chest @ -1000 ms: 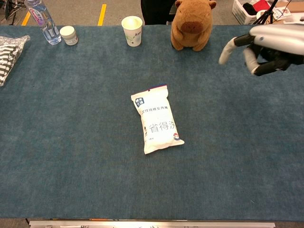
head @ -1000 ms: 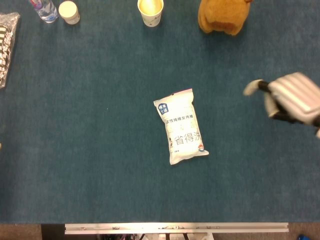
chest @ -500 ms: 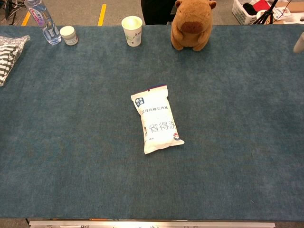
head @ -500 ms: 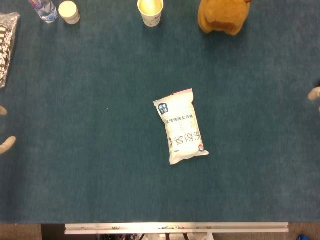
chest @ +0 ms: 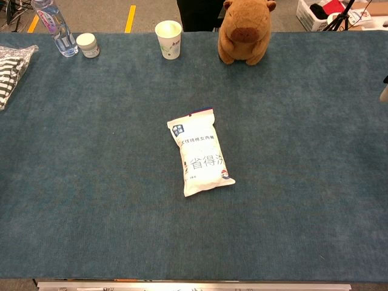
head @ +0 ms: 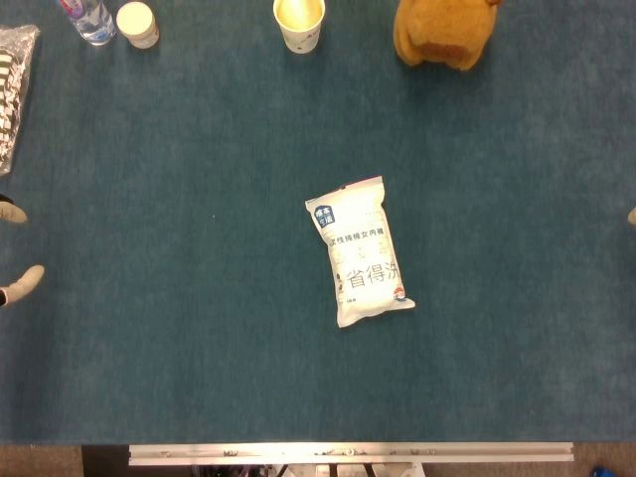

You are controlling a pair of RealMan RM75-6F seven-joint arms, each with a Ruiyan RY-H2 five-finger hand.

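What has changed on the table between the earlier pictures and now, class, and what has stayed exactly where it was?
The right hand, in full view over the table's right side a second ago, has drawn back to the right edge; only a fingertip shows. The left hand, absent at first, has come in at the left edge. Neither took hold of anything. The white pouch, paper cup, plush capybara, bottle and small jar have not moved.

The head view looks almost straight down on the table (head: 149, 378), near edge at the bottom. The chest view sits lower, tilted toward the far edge. Both share the white pouch (head: 360, 251) mid-table.
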